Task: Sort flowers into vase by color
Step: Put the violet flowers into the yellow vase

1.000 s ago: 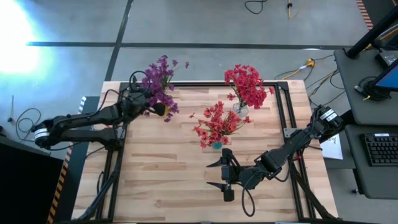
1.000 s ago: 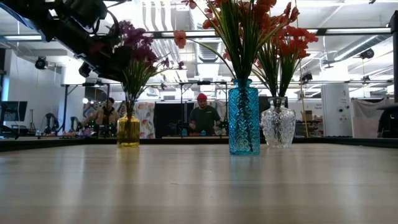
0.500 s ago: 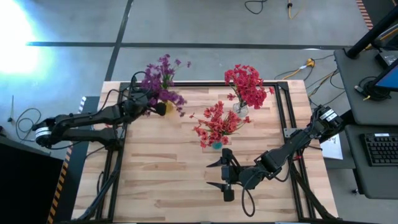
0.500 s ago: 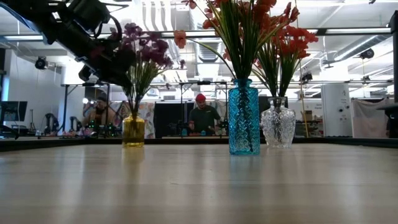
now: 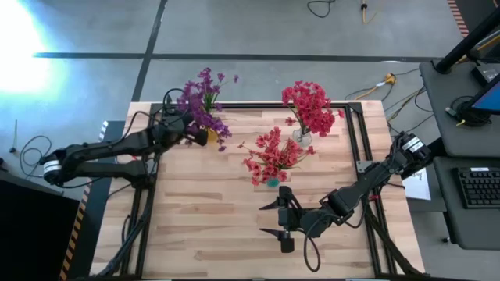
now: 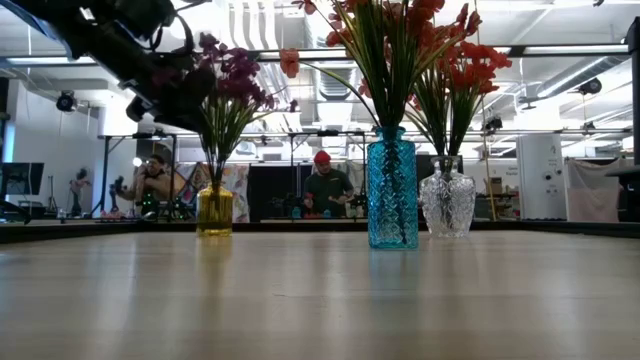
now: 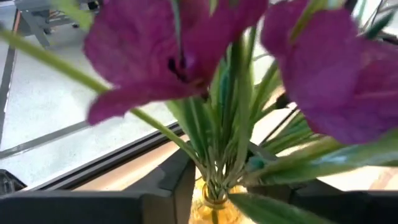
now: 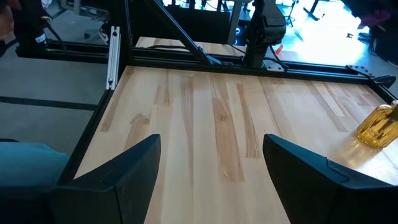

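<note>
The purple flowers [image 5: 201, 101] now stand upright in the yellow vase [image 6: 214, 209] at the far left of the counter [image 5: 211, 218]; a second ago the bunch leaned further left and the vase sat slightly further left in the low view. The left gripper [image 5: 190, 133] is beside the stems just above the vase mouth, and its jaws are opening to let go of them. In the left wrist view the purple blossoms [image 7: 186, 56] fill the frame and the stems run down into the vase neck. Red flowers [image 5: 269, 156] fill the blue vase [image 6: 392, 187] mid-counter, and more red flowers [image 5: 311, 105] fill the clear vase [image 6: 447, 208] behind it, both unchanged. The right gripper [image 5: 275, 222] waits well above the table at the near side, jaws spread wide and empty, as before.
</note>
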You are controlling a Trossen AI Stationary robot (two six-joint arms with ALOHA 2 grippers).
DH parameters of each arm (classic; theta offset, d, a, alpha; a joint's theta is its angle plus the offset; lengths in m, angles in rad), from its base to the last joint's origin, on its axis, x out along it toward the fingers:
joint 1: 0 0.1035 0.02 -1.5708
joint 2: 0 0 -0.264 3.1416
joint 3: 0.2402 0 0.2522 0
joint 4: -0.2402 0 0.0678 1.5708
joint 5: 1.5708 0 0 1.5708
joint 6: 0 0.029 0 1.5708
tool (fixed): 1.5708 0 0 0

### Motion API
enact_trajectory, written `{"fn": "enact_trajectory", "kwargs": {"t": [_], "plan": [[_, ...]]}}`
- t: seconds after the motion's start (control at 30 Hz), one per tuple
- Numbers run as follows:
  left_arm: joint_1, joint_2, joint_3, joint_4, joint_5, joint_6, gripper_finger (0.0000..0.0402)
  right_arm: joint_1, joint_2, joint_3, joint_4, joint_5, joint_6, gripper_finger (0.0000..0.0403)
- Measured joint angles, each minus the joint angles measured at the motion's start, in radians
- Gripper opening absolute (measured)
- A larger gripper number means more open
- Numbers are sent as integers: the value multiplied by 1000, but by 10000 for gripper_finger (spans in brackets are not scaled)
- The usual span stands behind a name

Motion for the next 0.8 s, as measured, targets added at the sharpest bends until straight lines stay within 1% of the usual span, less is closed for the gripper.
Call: {"fn": "enact_trajectory", "kwargs": {"t": [0.2, 0.43, 0.57, 0.8], "plan": [[-7, -8, 78, -193, 6, -10, 161, 0, 0, 0, -1, 0, 0, 274], [-7, -8, 195, -426, 16, -45, 198, 0, 0, 0, -1, 0, 0, 274], [-7, -8, 244, -475, 35, -48, 217, 0, 0, 0, -1, 0, 0, 274], [-7, -8, 285, -478, 65, -49, 262, 0, 0, 0, -1, 0, -1, 274]]}}
